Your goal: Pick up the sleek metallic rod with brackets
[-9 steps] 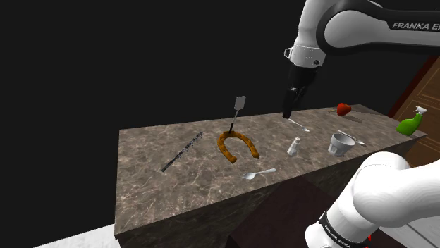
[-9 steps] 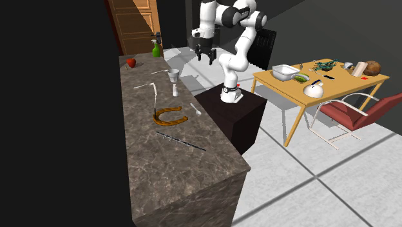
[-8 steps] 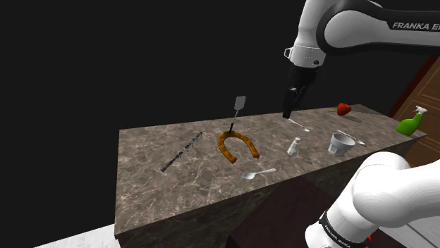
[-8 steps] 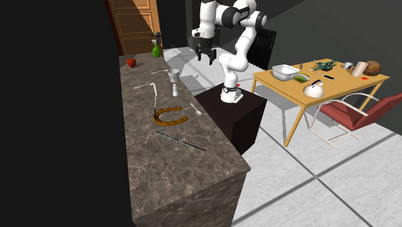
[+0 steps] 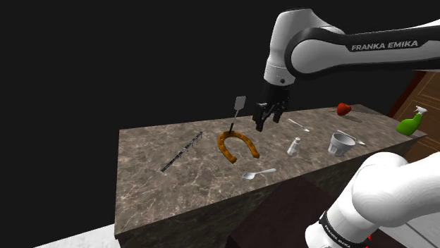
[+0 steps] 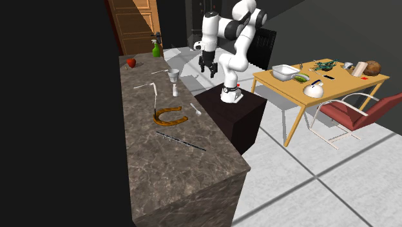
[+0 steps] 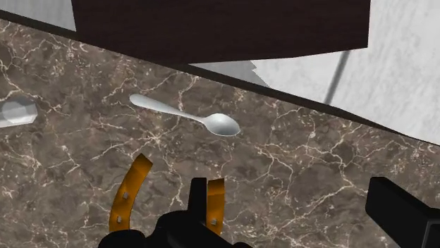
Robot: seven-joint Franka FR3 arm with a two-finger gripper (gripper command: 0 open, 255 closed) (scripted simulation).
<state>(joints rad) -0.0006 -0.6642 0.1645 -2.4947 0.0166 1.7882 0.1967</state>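
The rod is thin, dark and metallic with small brackets. It lies flat on the brown marble counter, to the shoulder view's left of an orange-brown horseshoe. In the second exterior view the rod sits nearer the camera than the horseshoe. My gripper hangs open above the counter, over its front edge near the silver spoon and well apart from the rod. The gripper holds nothing. In the wrist view the gripper looks down on the horseshoe and a silver spoon.
On the counter are a spatula, a spoon, a white shaker, a cup, a thin utensil, a red fruit and a green spray bottle. A dining table and a red chair stand beyond the stand.
The arm has swung toward the shoulder view's left and dropped lower, to over the counter's front edge near the silver spoon. The hand has turned. Nothing on the counter has moved.
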